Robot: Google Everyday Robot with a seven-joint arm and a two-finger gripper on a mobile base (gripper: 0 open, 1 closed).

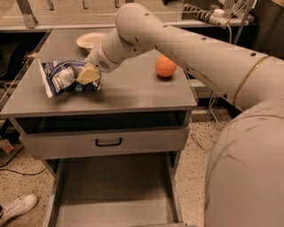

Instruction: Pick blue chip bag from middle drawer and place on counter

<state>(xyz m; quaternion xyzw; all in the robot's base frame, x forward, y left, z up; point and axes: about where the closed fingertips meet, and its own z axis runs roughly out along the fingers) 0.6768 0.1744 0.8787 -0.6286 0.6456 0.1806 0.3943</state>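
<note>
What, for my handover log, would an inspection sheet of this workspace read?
Surface: counter, grey and flat.
Job's things: blue chip bag lies on the counter's left side; middle drawer pulled out, nothing seen inside.
Clutter: orange fruit and white bowl on the counter.
Grippers: gripper at the bag's right edge.
Cables: white cable behind the counter.
Surroundings: white shoe on the floor.
</note>
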